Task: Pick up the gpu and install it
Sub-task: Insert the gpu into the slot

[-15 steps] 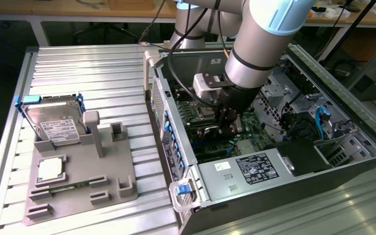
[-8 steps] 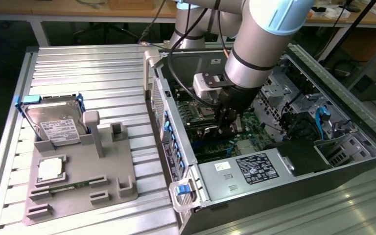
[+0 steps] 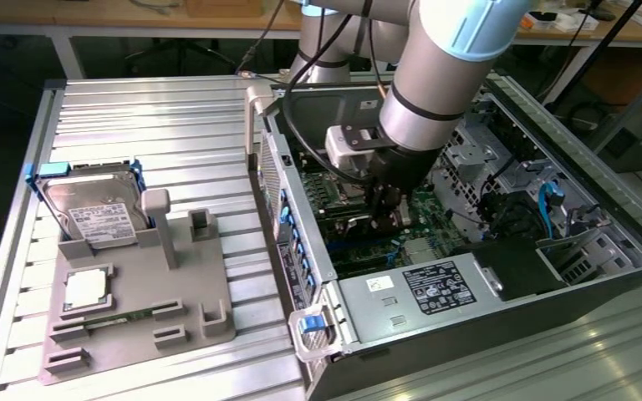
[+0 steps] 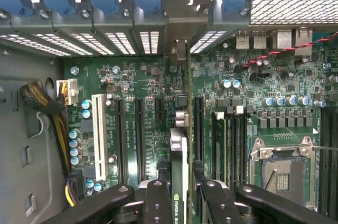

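Note:
Inside the open computer case (image 3: 433, 288), my gripper (image 3: 388, 219) hangs low over the motherboard (image 4: 137, 123). In the wrist view the gpu (image 4: 178, 150) is seen edge-on: a thin card with a green-lettered label, running from between my fingers (image 4: 158, 203) toward the rear slot openings. Its silver bracket (image 4: 179, 34) sits against the case's rear wall, among the blue slot clips. The gripper (image 4: 179, 205) is shut on the gpu, one finger on each face. The card stands in line with a long black slot. I cannot tell whether it is seated.
A grey fixture (image 3: 131, 309) on the slatted table holds a silver hard drive (image 3: 98, 213), a processor chip (image 3: 84, 288) and a narrow memory stick (image 3: 114, 319). Memory slots (image 4: 227, 139) and the empty processor socket (image 4: 280, 168) flank the card. Braided cables (image 4: 45, 108) lie by the case wall.

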Action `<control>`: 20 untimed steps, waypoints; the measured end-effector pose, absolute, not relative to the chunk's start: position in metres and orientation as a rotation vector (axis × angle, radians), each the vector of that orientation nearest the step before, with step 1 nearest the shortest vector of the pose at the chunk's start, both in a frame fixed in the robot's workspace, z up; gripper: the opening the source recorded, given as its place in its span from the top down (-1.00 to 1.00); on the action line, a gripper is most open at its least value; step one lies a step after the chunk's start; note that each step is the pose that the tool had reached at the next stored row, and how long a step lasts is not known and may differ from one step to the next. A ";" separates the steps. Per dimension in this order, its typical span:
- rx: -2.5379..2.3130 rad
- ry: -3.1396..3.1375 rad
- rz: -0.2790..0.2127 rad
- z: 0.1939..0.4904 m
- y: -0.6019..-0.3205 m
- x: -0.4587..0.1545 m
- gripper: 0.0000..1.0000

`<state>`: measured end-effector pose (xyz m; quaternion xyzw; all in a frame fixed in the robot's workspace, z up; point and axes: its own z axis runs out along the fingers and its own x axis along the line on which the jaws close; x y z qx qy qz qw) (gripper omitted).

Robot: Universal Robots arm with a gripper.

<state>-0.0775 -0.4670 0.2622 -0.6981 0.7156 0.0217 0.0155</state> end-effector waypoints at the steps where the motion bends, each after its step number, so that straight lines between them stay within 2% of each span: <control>1: -2.172 2.227 0.067 0.261 -0.467 -0.078 0.47; 20: -2.172 2.226 0.067 0.262 -0.467 -0.079 0.47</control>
